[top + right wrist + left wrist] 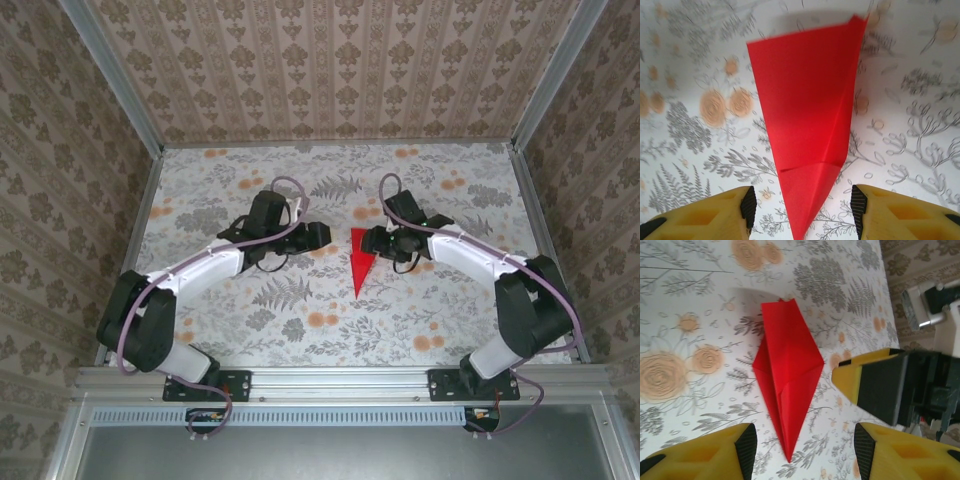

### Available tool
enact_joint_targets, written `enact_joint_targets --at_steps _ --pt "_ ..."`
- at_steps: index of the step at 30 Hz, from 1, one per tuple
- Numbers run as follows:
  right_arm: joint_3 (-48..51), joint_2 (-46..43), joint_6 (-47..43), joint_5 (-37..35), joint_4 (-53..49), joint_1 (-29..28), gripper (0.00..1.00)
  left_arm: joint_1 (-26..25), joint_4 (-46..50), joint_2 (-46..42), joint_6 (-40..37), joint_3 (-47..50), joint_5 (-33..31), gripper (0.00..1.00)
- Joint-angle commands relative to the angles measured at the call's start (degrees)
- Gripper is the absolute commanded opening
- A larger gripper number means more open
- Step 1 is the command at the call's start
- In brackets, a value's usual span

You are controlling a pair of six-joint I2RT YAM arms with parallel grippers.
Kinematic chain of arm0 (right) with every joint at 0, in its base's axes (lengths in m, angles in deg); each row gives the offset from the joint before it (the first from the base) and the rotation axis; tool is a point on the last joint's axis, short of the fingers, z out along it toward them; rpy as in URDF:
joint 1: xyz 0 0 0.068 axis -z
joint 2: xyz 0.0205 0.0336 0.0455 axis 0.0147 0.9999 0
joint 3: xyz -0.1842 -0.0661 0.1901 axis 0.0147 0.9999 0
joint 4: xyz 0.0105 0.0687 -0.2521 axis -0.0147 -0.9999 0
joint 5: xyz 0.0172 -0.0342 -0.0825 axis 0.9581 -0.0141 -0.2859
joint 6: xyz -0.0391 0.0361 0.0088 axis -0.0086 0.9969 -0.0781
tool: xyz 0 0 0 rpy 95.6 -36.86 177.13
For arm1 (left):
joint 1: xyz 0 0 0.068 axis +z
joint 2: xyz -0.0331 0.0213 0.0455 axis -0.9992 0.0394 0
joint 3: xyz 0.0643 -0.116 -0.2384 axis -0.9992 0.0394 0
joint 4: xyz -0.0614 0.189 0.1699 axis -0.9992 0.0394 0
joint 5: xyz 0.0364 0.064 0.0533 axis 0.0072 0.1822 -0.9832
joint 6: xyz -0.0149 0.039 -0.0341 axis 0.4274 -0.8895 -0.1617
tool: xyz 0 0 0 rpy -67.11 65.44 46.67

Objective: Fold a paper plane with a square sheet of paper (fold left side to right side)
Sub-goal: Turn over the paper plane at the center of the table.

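The square sheet of paper (361, 268) lies in the middle of the table, bright red and folded into a narrow dart, the paper plane shape, its point toward the arms. In the left wrist view the paper (787, 370) is a kite with a centre crease, its tip reaching down between my left gripper (805, 447)'s open pads without touching them. My left gripper (322, 237) sits just left of the paper's wide end. My right gripper (368, 240) is at that end's right side, also open. In the right wrist view the paper (807, 115) runs down between the right gripper (802, 205)'s spread fingers, ungripped.
The floral tabletop (290, 300) is ringed by patterned walls and an aluminium frame, with a rail (340, 380) along the near edge. A yellow finger of the right gripper (865, 380) and its black body show close to the paper in the left wrist view.
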Motion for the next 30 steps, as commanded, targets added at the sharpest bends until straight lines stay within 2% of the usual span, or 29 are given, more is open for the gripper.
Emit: enact_joint_targets --at_steps 1,5,7,9,11,16,21,27,30 --pt "-0.5 3.7 2.3 -2.6 -1.8 -1.5 0.55 0.6 2.4 -1.2 -1.9 1.2 -1.7 0.57" --pt "-2.0 7.0 3.4 -1.5 -2.1 -2.6 0.40 0.8 3.8 -2.0 -2.7 0.9 -3.0 0.57" --pt "-2.2 7.5 3.6 -0.3 -1.5 -2.8 0.27 0.9 5.0 -2.6 -3.6 0.6 -3.9 0.57" --pt "-2.7 7.2 3.1 1.1 -0.9 -2.9 0.10 0.9 6.3 -3.3 -4.4 0.1 -5.0 0.58" --pt "-3.1 6.0 2.0 1.9 -0.3 -3.4 0.00 1.0 7.5 -4.1 -5.3 -0.4 -6.0 0.58" --pt "-3.1 1.2 0.1 9.8 3.6 -3.3 0.00 1.7 9.4 -6.0 -6.6 -1.1 -7.6 0.58" --pt "3.7 -0.3 4.2 17.0 11.7 -1.1 0.00 2.4 11.2 -7.7 -7.6 -1.3 -8.7 0.58" --pt "10.0 3.0 2.1 16.2 13.0 3.3 0.00 2.8 12.6 -8.5 -7.9 -0.8 -8.9 0.59" --pt "10.6 3.3 -0.2 13.8 10.6 4.7 0.07 2.9 12.7 -8.6 -7.6 -0.9 -8.8 0.59"
